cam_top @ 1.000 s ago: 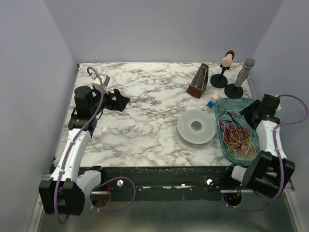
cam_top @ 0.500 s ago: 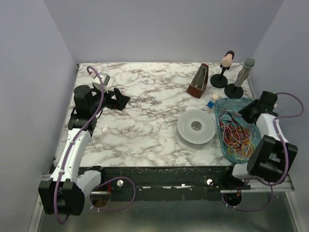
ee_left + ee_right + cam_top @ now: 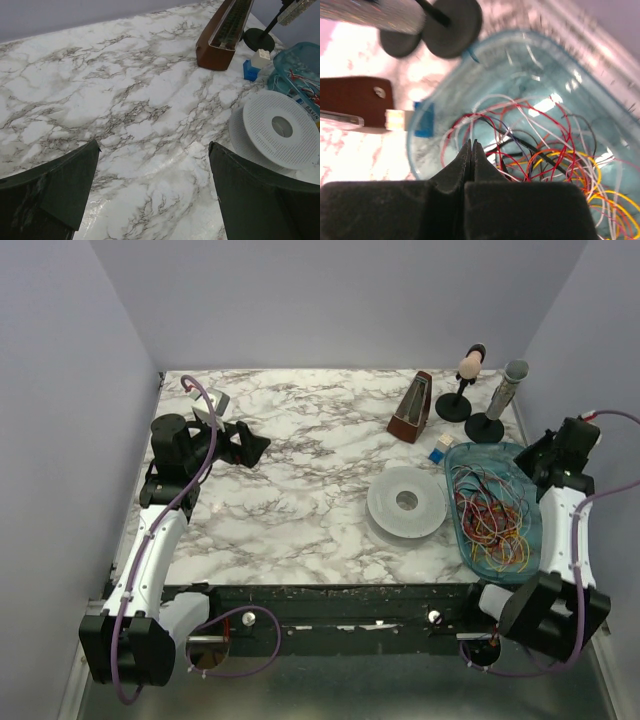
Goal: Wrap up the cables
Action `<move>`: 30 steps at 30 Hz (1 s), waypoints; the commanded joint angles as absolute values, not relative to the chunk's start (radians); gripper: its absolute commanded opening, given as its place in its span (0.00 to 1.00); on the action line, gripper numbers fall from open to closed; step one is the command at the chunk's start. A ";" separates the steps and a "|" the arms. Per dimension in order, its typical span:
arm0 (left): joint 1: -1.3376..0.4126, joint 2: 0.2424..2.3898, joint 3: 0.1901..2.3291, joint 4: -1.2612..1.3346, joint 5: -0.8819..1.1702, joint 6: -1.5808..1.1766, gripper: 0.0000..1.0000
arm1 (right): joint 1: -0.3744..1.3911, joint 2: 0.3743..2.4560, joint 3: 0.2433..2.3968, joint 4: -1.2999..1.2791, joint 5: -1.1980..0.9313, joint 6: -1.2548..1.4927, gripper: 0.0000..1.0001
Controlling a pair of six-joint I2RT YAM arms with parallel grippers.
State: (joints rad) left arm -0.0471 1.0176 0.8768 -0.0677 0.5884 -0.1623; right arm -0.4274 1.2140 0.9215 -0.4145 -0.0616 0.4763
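Cables: thin wires (image 3: 490,520) in red, orange, yellow, green, white and black, heaped in a loose tangle inside the tray, right side of the table towards the near edge.
Tray: translucent teal oval (image 3: 478,452), long axis running near to far, just right of the white disc.
Right gripper: (image 3: 471,145) jaws pressed tight together, tip poised over the far end of the tangle; impossible to tell whether a wire is pinched between them.
Left gripper: (image 3: 155,147) jaws spread wide, nothing between them, hanging over bare marble at the far left, well apart from the tray.
White disc: round perforated reel (image 3: 406,502) with a centre hole, flat on the table between the two arms, nearer the right.
Metronome: brown wooden pyramid (image 3: 411,408), far of the disc.
Microphones: two on round black stands (image 3: 468,375) (image 3: 505,390), far right corner.
Blocks: small blue and white pair (image 3: 440,448), just beside the tray's far rim.
Table: white marble top (image 3: 300,480) with grey veins.
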 commanded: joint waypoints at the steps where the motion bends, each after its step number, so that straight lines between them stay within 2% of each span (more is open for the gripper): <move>1: -0.051 1.011 0.907 -0.045 0.644 -0.115 0.97 | -0.433 1.030 1.063 -0.506 0.021 0.362 0.01; 6: -0.070 1.015 0.894 -0.025 0.695 -0.107 0.96 | -0.433 0.872 1.225 -0.535 0.006 0.281 0.01; 11: -0.130 1.054 0.968 -0.119 0.782 -0.048 0.96 | -0.426 0.784 1.452 -0.470 -0.208 0.218 0.01; 14: -0.196 1.095 1.052 -0.207 0.817 0.023 0.96 | -0.422 0.802 1.615 -0.427 -0.368 0.215 0.01; 18: -0.277 1.169 1.234 -0.259 0.909 0.042 0.95 | -0.420 0.876 1.837 -0.329 -0.668 0.277 0.01; 22: -0.360 1.267 1.452 -0.189 0.925 -0.067 0.95 | -0.419 0.954 1.934 -0.129 -0.888 0.495 0.01; 28: -0.537 1.458 1.788 0.092 0.957 -0.311 0.95 | -0.419 0.977 1.884 0.038 -0.937 0.689 0.01; 30: -0.633 1.549 1.946 0.094 0.948 -0.327 0.96 | -0.417 0.979 1.856 0.058 -0.942 0.721 0.01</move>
